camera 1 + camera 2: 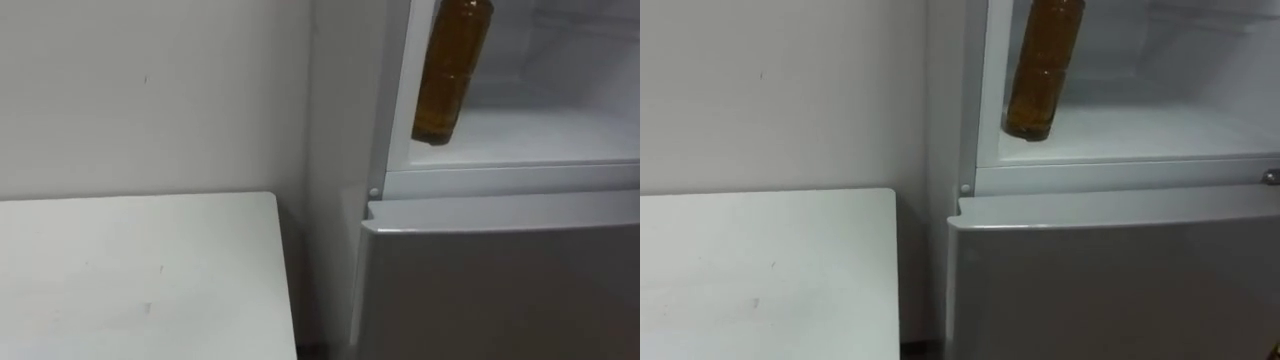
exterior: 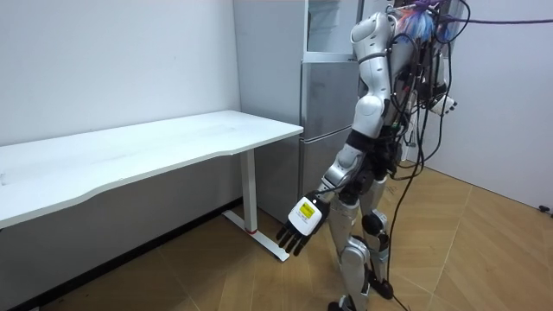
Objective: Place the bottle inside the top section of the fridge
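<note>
Left eye view: the bottle [image 1: 452, 70], full of amber-brown liquid, is at the top of the frame, right of centre. Its long axis is close to vertical with a slight lean, the lower end pointing down and a bit to the left. The upper end runs off the top edge, so I can't tell what holds it. The rounded lower end sits at the left edge of the open upper fridge compartment [image 1: 560, 135], in front of the white interior. Whether it touches the shelf floor, I can't tell. Below that is the closed grey lower door [image 1: 500, 290]. A white table [image 1: 130, 280] fills the lower left, with a plain wall [image 1: 150, 90] above it.

Right eye view: same scene. The bottle is at top centre with the same lean, low end down-left.

Room view: the robot stands upright, close up against the fridge, at the centre-right of the frame. The table stretches off to the room view's left. Its left hand [image 2: 301, 226] hangs low beside its leg at lower centre, fingers straight and a bit spread, holding nothing.
</note>
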Tool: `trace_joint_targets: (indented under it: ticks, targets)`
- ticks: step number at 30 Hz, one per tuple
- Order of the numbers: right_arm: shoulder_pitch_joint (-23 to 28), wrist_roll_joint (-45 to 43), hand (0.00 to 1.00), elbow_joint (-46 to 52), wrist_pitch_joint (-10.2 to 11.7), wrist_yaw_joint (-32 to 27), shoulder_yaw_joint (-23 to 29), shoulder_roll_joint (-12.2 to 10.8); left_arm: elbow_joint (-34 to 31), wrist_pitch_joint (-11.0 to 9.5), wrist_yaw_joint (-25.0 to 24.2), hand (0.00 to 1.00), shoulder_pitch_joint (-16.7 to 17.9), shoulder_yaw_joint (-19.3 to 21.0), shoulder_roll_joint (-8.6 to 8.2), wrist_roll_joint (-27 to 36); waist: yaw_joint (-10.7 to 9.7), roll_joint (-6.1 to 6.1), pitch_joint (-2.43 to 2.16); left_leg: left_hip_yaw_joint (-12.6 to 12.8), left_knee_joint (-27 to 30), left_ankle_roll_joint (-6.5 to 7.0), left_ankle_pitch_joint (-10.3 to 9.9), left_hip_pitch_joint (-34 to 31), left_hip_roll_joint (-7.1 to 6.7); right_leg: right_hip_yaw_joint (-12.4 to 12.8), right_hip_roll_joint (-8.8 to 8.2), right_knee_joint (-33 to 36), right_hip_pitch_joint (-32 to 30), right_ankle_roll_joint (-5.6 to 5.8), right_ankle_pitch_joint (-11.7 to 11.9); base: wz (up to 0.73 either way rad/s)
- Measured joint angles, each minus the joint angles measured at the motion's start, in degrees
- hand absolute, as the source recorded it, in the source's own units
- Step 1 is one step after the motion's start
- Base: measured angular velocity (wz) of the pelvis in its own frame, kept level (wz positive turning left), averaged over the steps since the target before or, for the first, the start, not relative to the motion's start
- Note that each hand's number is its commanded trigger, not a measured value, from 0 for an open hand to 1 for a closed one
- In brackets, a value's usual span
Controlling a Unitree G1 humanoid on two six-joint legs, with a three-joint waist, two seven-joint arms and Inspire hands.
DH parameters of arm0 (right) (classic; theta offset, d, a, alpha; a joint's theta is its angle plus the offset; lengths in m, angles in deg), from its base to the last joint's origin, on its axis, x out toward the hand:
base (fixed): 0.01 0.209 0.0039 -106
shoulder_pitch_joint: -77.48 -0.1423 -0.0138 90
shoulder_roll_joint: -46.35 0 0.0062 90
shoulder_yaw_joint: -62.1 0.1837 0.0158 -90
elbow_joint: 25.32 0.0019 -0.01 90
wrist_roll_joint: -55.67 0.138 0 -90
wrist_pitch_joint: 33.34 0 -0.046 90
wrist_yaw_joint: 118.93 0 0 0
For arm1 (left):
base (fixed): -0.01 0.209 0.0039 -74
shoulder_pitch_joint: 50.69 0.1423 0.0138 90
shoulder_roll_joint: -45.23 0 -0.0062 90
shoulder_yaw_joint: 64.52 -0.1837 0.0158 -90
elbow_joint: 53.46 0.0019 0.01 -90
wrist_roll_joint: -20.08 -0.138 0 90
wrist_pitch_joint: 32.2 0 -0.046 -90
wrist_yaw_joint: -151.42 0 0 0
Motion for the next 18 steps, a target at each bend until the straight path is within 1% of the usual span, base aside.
trace_joint_targets:
  ticks: [2, 3, 5, 6, 8, 10, 13, 17, 18]
  targets:
    - [-0.08, -0.39, 0.00, 1.66, 0.03, -0.18, 0.11, 1.12, 0.07, 0.03, -0.05, 0.00, 0.01, 0.02, 0.04, -0.02, 0.08, -0.20, 0.08, 0.00, 0.00, 0.00, 0.00, -0.06, 0.01, -0.12, 0.01, -0.06, -0.01, 0.00, 0.00, 0.02]
    - [-0.25, -1.22, 0.00, 2.69, 0.03, -0.70, 0.12, 1.95, 0.06, 0.05, -0.44, 0.00, 0.01, 0.02, 0.04, -0.02, 0.19, -0.44, 0.01, 0.00, -0.01, 0.00, 0.00, -0.11, 0.02, -0.13, 0.02, -0.06, -0.06, 0.00, 0.00, 0.00]
    - [-0.76, -1.86, 0.00, 4.93, 0.06, -0.99, 0.42, 2.93, 0.04, 0.09, -1.04, 0.00, 0.02, 0.03, 0.08, -0.03, 0.02, -0.23, 0.14, -0.09, 0.01, 0.00, 0.00, -0.28, 0.02, -0.27, 0.01, -0.17, -0.08, 0.00, 0.00, 0.04]
    - [-1.31, -2.02, 0.00, 6.21, 0.06, -1.01, 1.07, 3.37, -0.02, 0.10, -1.44, 0.00, 0.01, 0.02, 0.26, 0.00, -0.27, -0.50, -0.05, -0.26, 0.01, 0.00, 0.00, -0.47, 0.02, -0.57, 0.00, -0.25, -0.10, 0.00, 0.00, 0.10]
    - [-2.34, -2.24, 0.00, 8.09, 0.06, -1.62, 1.80, 4.21, 0.07, 0.17, -2.16, 0.00, 0.02, -0.01, 0.65, -0.01, -0.43, -0.50, -0.05, -0.32, -0.07, 0.00, 0.00, -0.65, 0.02, -0.75, 0.03, -0.41, -0.11, 0.00, 0.00, 0.06]
    - [-3.35, -6.68, 0.00, 10.46, 0.04, -2.66, 1.81, 5.31, 0.67, 0.18, -2.18, 0.00, 0.01, 0.00, 1.17, -0.11, -0.38, -0.48, -0.07, -0.32, -0.11, 0.00, 0.00, -0.44, 0.01, -0.62, 0.12, -0.43, 0.00, -0.01, 0.01, 0.00]
    - [-4.13, -12.66, 0.00, 12.08, -0.02, -4.07, 1.82, 5.87, 2.42, 0.21, -2.12, 0.00, -0.01, -0.05, 1.69, -0.11, -0.33, -0.41, -0.06, -0.30, -0.09, 0.00, 0.00, -0.30, 0.01, -0.35, 0.15, 0.02, 0.02, -0.01, 0.02, -0.05]
    - [-4.16, -15.79, 0.00, 13.44, -0.51, -6.05, 1.81, 5.87, 3.00, 0.85, -2.12, 0.00, 0.00, -0.05, 1.57, -0.10, -0.40, -0.21, -0.08, -0.28, 0.03, 0.00, 0.00, -0.45, 0.01, -0.23, 0.10, 0.43, -0.28, 0.00, -0.01, -0.01]
    - [-4.16, -15.79, 0.00, 14.18, -1.33, -6.20, 1.81, 5.87, 2.91, 0.85, -2.15, 0.00, -0.10, -0.05, 1.55, -0.12, -0.37, -0.07, -0.08, -0.27, 0.03, 0.00, 0.00, -0.50, -0.02, -0.19, 0.03, 0.74, -0.52, 0.02, -0.10, 0.00]
